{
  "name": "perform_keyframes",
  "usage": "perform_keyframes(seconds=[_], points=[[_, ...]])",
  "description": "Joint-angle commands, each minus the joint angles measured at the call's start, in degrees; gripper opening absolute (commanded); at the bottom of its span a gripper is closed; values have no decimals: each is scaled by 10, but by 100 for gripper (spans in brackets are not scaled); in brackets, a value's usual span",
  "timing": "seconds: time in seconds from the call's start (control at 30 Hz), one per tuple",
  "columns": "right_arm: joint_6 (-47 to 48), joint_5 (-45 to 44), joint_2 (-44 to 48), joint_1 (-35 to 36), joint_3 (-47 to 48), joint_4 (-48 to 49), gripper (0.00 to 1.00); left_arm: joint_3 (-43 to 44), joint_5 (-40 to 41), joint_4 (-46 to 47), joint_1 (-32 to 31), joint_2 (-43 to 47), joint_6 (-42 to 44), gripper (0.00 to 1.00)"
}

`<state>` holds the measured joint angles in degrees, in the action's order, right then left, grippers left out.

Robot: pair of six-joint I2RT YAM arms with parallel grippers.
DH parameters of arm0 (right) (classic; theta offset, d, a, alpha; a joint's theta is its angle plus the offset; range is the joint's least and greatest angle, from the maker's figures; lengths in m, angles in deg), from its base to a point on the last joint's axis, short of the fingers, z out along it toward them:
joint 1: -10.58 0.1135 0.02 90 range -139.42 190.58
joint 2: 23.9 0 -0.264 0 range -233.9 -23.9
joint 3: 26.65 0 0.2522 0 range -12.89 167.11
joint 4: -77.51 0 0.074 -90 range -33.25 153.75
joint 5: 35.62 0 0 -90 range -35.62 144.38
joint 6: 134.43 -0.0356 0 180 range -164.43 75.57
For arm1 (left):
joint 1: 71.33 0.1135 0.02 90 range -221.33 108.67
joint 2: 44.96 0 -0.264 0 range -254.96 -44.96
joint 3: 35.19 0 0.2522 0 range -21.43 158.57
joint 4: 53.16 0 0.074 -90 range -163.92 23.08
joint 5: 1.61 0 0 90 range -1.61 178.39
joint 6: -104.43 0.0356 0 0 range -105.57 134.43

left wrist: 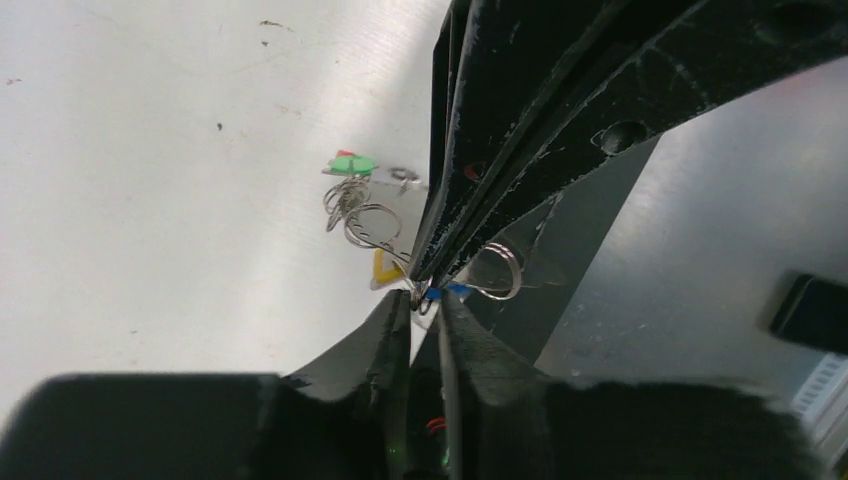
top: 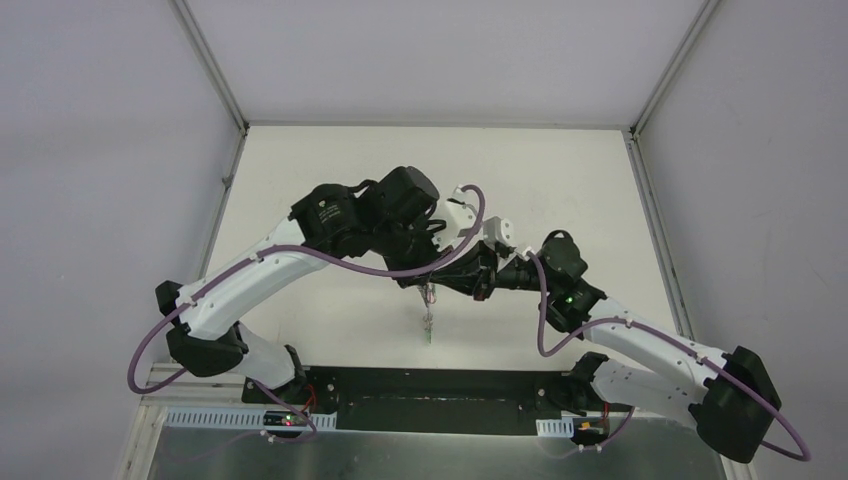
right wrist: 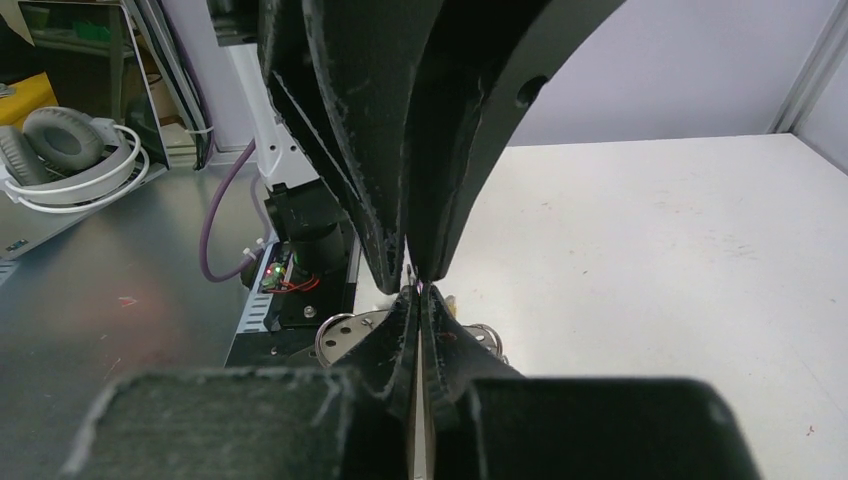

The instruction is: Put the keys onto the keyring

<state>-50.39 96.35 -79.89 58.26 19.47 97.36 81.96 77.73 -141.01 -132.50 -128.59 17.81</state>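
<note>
1. Above the middle of the white worktop (top: pixel 330 170), the left hand (left wrist: pixel 425 303) and the right hand (right wrist: pixel 418 298) are pictured tip to tip, with the task's metalwork gathered where they meet.
2. The left hand is slightly open and the right hand is pressed fully together. What either one pinches cannot be made out.
3. Threading is judged to be the step in hand. One grip is best held steady while the other is eased along slowly, so that the thin wire is neither twisted nor let slip.
4. The keyring (left wrist: pixel 517 275), a thin silvery loop, is shown just beside that meeting point.
5. The keys (top: pixel 428 322) appear to hang in a small bunch below the hands, among coiled wire rings (left wrist: pixel 362 215).
6. A green tag (left wrist: pixel 352 163) and a yellow tag (left wrist: pixel 385 268) are picked out.
</note>
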Motion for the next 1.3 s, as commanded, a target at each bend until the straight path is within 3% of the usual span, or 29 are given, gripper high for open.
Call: perform_keyframes(seconds=[0.0,0.13,0.33,0.53,0.8,1.03,1.27], points=[[7,-7,24,4,-7,26,0,-27,15,74,-3,56,-16,28],[8,-15,33,4,-12,23,0,-78,46,132,-3,110,-60,52],[7,-22,44,4,-16,17,0,-208,61,266,1,217,-147,68],[2,-29,56,4,-18,12,0,-340,-17,381,46,297,-200,63],[-8,-32,67,4,-21,12,0,-520,-207,621,160,369,-245,58],[-12,-38,75,4,-23,10,0,-591,-272,787,169,381,-196,51],[-13,-41,77,4,-24,9,0,-613,-295,823,168,390,-155,42]])
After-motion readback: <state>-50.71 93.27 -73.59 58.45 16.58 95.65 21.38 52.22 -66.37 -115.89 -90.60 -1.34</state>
